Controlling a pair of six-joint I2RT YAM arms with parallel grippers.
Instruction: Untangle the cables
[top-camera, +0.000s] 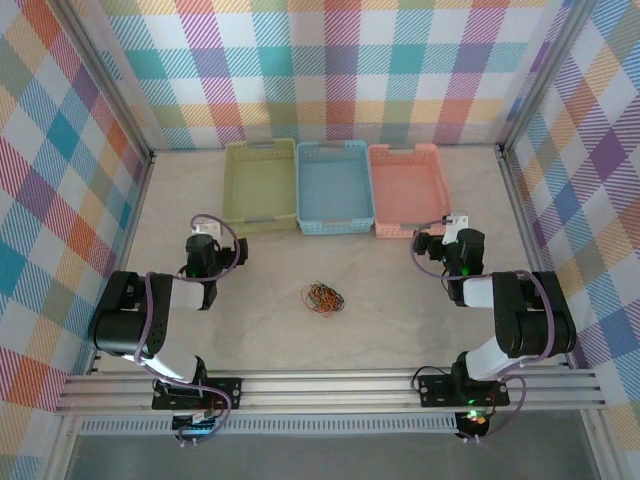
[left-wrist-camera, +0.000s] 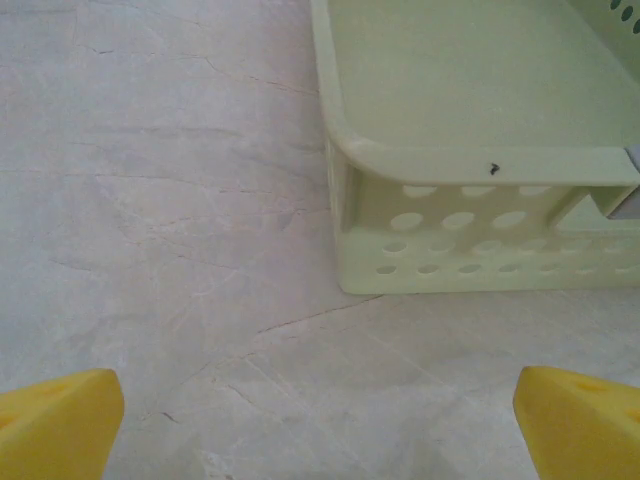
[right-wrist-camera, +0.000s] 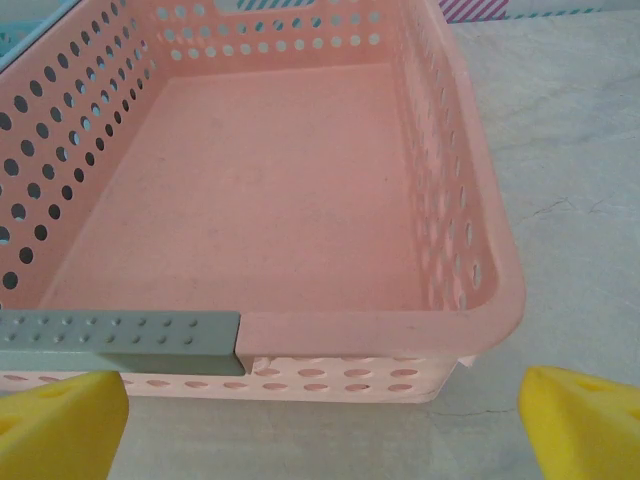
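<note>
Midway between the wide-spread left gripper (left-wrist-camera: 320, 425) and right gripper (right-wrist-camera: 322, 425), the cables (top-camera: 322, 297) are lying in a clump, likely light and floppy; an outer loop is probably offering the best pinch.

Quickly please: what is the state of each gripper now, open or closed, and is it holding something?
Left gripper: open, holding nothing.
Right gripper: open, holding nothing.
</note>
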